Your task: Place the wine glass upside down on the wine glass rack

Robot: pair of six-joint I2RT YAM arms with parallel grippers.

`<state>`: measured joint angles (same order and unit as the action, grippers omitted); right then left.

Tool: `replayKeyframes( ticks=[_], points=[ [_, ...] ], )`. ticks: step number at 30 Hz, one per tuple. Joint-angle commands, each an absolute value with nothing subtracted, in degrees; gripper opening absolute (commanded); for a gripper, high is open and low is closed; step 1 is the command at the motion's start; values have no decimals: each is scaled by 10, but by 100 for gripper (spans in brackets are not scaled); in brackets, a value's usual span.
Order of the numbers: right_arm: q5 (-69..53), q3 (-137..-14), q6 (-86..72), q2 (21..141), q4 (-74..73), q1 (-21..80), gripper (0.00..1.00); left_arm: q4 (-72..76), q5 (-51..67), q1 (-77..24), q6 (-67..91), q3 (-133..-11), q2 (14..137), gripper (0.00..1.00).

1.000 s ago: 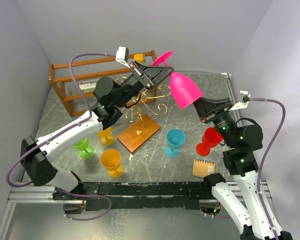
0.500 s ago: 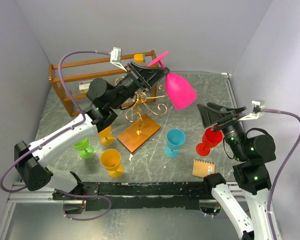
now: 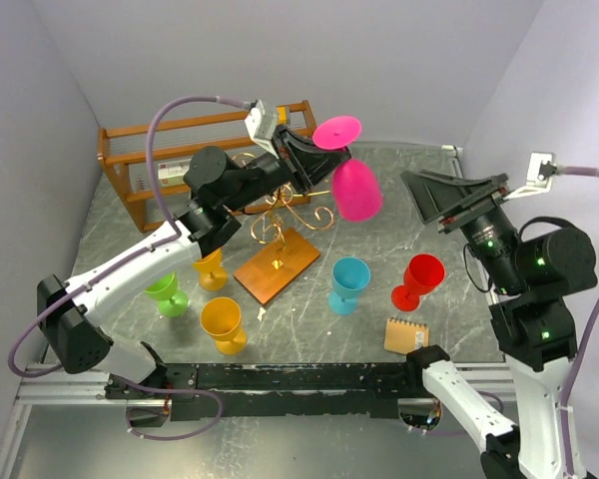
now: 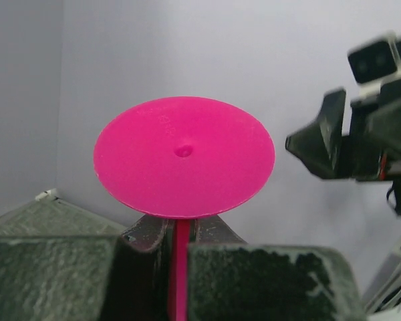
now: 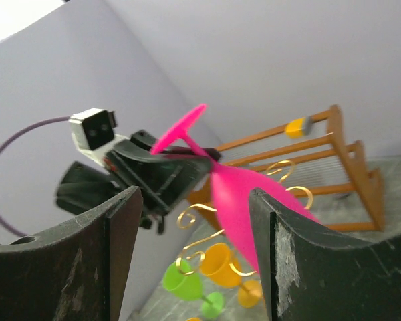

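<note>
The table (image 3: 409, 249) carries the wine glass rack (image 3: 278, 261) near its middle, with gold scrolls above a wooden base. The pink wine glass (image 3: 355, 190) hangs in the air just right of those scrolls. Its foot is up and its bowl down, turned over ready for hanging. The left claw (image 3: 324, 160) is clenched on the stem just beneath the foot, probably to leave the foot free for a scroll arm. The right claw (image 3: 434, 200) is spread wide and grasps nothing. It is raised near the right edge, clear of the approach.
</note>
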<state>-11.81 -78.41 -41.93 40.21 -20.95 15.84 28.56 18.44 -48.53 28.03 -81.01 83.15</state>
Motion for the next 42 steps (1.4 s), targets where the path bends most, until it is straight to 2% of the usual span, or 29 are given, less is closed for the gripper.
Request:
replayKeyframes(
  ticks=[1, 4, 8, 14, 19, 31, 42],
  points=[
    [-213, -802, -512, 432, -178, 159, 65, 343, 277, -489, 169, -828, 848, 7],
    [-240, -816, -556, 453, -164, 159, 62, 387, 294, -492, 155, -812, 849, 7],
    [-264, -862, -569, 501, -222, 159, 56, 439, 303, -496, 140, -790, 852, 7],
    [-322, -856, -594, 519, -184, 159, 51, 450, 307, -499, 110, -786, 862, 7],
    [-299, -857, -597, 520, -219, 159, 38, 443, 316, -504, 94, -785, 866, 7],
    [-260, -845, -598, 518, -264, 159, 41, 415, 312, -521, 49, -777, 871, 7],
    [-221, -853, -573, 524, -317, 159, 23, 410, 312, -524, 22, -767, 876, 7]
  ],
)
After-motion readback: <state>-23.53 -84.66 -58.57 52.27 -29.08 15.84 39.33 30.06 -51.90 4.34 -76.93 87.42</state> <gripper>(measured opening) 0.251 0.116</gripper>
